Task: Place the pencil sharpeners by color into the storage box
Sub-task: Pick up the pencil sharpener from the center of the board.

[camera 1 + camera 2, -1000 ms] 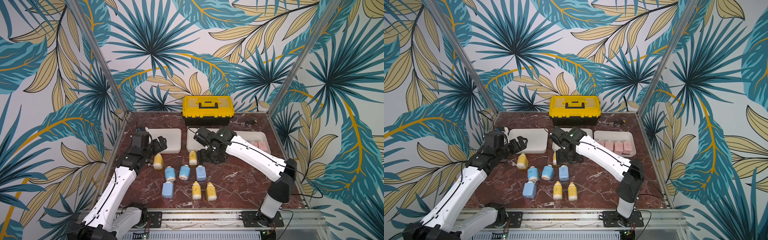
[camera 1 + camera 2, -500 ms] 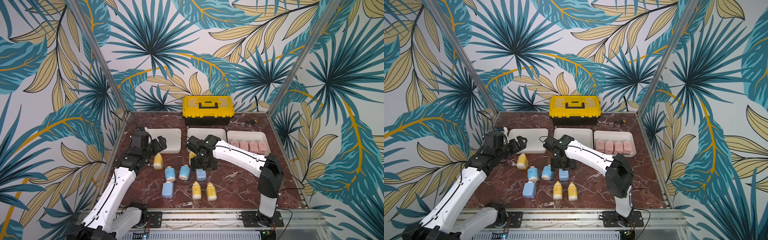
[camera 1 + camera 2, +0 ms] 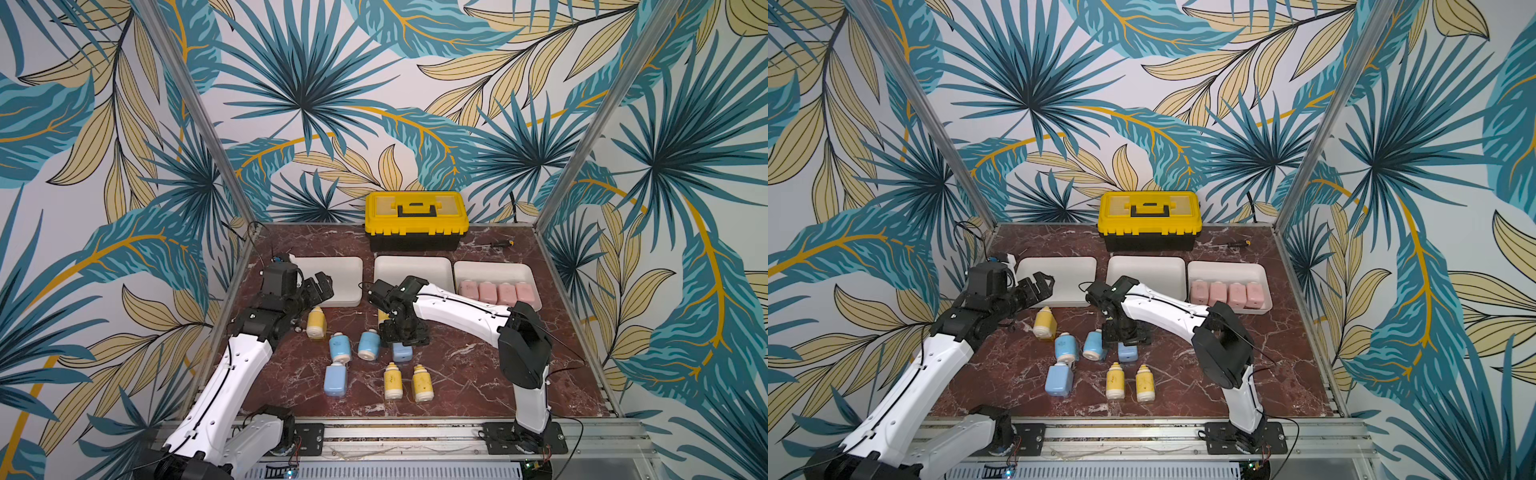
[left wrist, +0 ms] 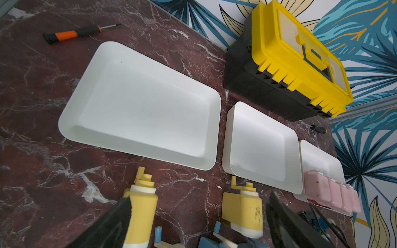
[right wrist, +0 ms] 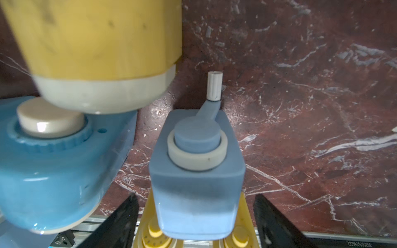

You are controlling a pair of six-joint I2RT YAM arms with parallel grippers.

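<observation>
My right gripper (image 3: 404, 341) (image 5: 196, 214) points down, open, with its fingers either side of a light blue pencil sharpener (image 3: 402, 354) (image 5: 197, 171); a gap shows on both sides. Other blue sharpeners (image 3: 340, 348) (image 3: 369, 345) (image 3: 335, 380) and yellow ones (image 3: 316, 323) (image 3: 392, 380) (image 3: 422, 382) lie on the table. Several pink sharpeners (image 3: 496, 291) fill the right tray (image 3: 494, 268) of the storage box. The middle tray (image 3: 411, 266) and left tray (image 3: 332, 270) hold nothing. My left gripper (image 3: 319, 286) (image 4: 198, 212) hovers open above two yellow sharpeners (image 4: 141, 212) (image 4: 242, 210).
A yellow-and-black toolbox (image 3: 415, 220) stands against the back wall behind the trays. A small screwdriver (image 3: 503, 243) lies at the back right and an orange-handled one (image 4: 71, 34) behind the left tray. Metal frame posts bound both sides.
My right gripper has come forward from the middle tray's front edge and dropped over the blue sharpener, its elbow swinging toward the middle of the table. The left arm has stayed put.
</observation>
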